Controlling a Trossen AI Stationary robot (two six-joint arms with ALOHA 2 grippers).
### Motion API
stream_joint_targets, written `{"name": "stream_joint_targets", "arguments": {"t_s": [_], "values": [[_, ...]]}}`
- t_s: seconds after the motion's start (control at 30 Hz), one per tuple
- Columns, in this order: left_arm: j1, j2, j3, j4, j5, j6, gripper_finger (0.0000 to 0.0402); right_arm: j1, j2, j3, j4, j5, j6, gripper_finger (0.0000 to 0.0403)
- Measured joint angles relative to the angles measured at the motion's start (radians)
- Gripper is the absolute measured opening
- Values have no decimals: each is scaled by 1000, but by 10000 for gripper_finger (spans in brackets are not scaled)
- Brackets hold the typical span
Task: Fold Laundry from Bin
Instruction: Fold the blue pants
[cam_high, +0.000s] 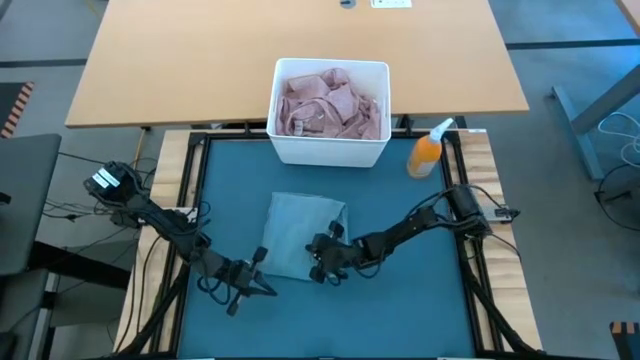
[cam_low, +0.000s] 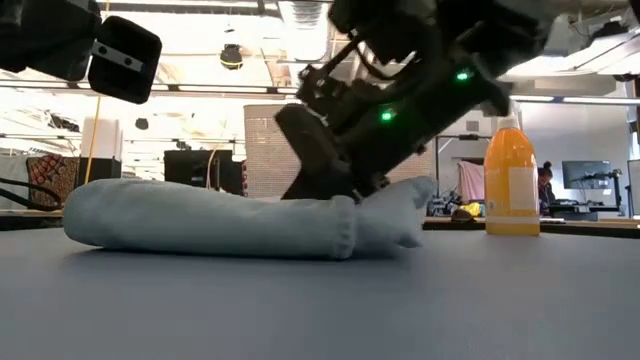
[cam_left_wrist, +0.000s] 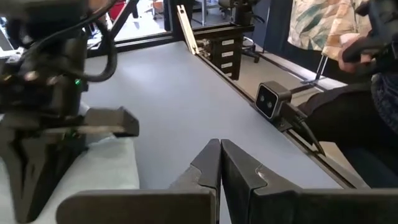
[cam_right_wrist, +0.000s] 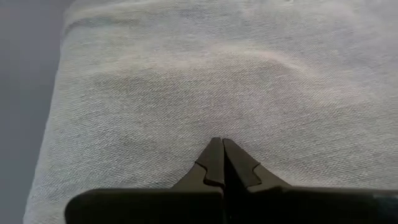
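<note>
Left gripper (cam_high: 262, 287) closed, empty, above mat (cam_high: 400, 310) beside folded jeans (cam_high: 300, 235). Right gripper (cam_high: 318, 268) closed, holding nothing, pressing jeans' middle. One garment folded; pink laundry (cam_high: 330, 102) awaits in bin (cam_high: 330, 150), beside orange bottle (cam_high: 427, 152).

Overhead and table-level views share folded jeans (cam_high: 303, 232).

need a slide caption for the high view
Both grippers shut, left beside folded jeans, right on them; bin holds pink laundry.

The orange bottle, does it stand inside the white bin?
No, the orange bottle stands on the table beside the white bin, which holds only pink cloth.
</note>
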Motion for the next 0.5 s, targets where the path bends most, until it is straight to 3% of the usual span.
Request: {"name": "stream_joint_targets", "arguments": {"t_s": [0.2,0.5], "values": [[-3,-4,1,4,3,7,0,-83,66,90,1,-91,-129,13],[-1,-5,1,26,10,27,0,-217,235,364,-8,-305,-347,13]]}}
